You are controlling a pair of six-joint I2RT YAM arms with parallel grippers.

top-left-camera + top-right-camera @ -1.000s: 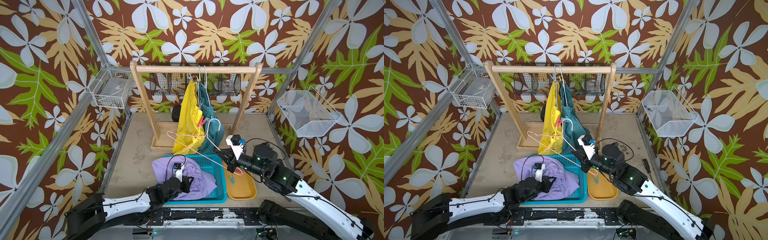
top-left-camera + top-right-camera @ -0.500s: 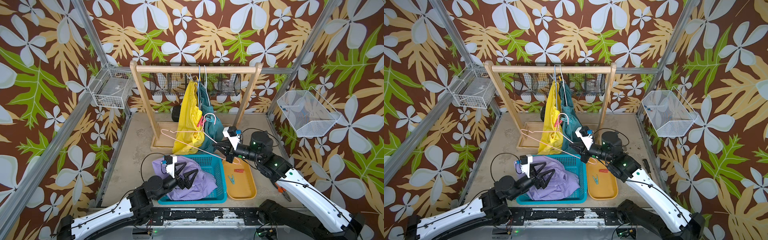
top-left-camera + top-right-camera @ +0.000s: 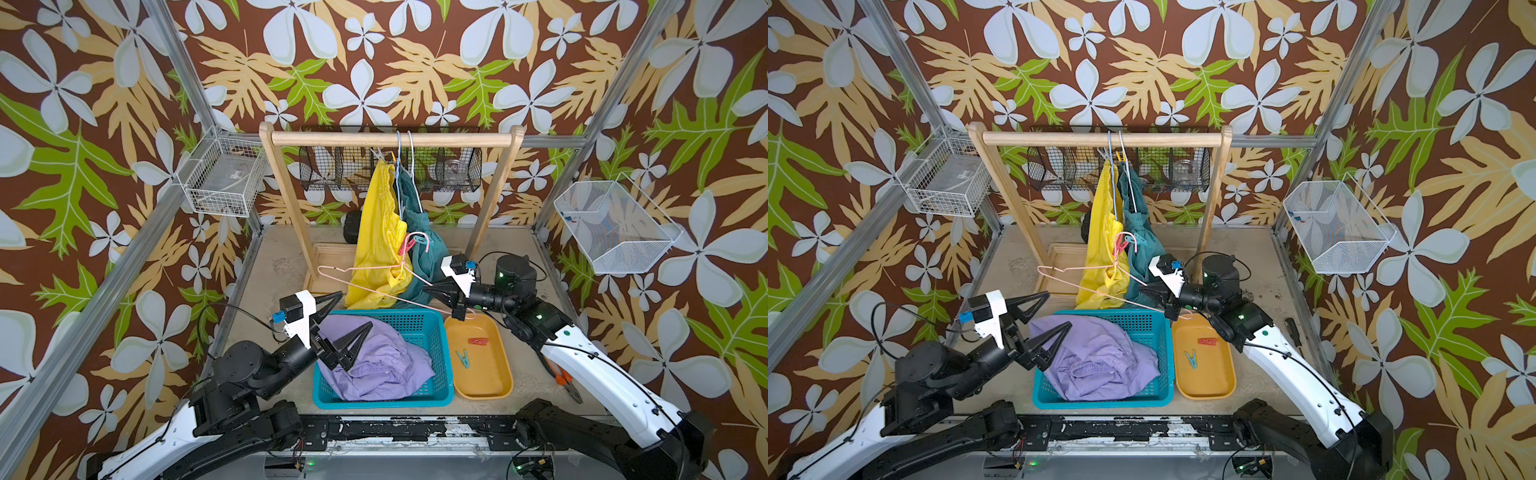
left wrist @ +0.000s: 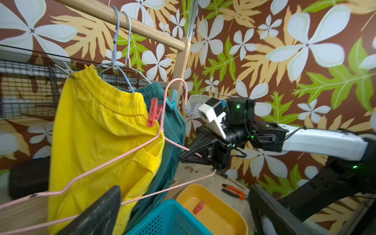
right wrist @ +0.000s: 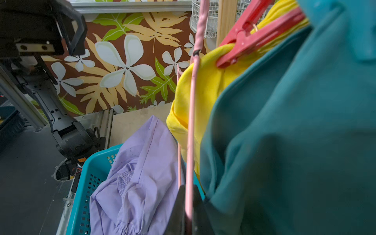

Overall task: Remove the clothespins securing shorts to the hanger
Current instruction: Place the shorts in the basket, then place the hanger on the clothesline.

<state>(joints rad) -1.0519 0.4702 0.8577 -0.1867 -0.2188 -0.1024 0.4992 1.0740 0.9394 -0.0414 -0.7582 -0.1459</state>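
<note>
Left gripper (image 3: 356, 308): nearest the viewer, jaws spread wide and empty, hovering over the blue basket's (image 3: 374, 402) rear-left corner and aimed toward the hanging clothes.
Lilac shorts (image 3: 382, 357): crumpled in the basket, off any hanger.
Orange tray (image 3: 486, 374): just beside the basket, holding a loose red peg (image 3: 478, 341) and a loose teal peg (image 3: 464, 358).
Pliers (image 3: 563, 376): on the table by the right arm, not involved.
Right gripper (image 3: 432, 293): jaws pinched together on the wire of the bare pink hanger (image 5: 192, 105), held out level above the gap between basket and tray.
Red-pink clothespin (image 4: 154, 113): clamped on the lower end of the yellow shorts' (image 3: 380, 241) waistband, its long axis near upright with the handles up and the bite down. The pink hanger's hook sits right beside it; whether they touch I cannot tell.
Light blue clothespin (image 4: 174, 97): just behind, on the teal shorts (image 4: 173, 132).
Key relation: the red-pink peg lies up and beyond the open left jaws, toward the wooden rail (image 3: 390, 139). The right gripper is nearer but occupied, so the left arm looks the likely one to reach, closing across the handles.
Progress: judged partway, with two pairs left on the rail.
</note>
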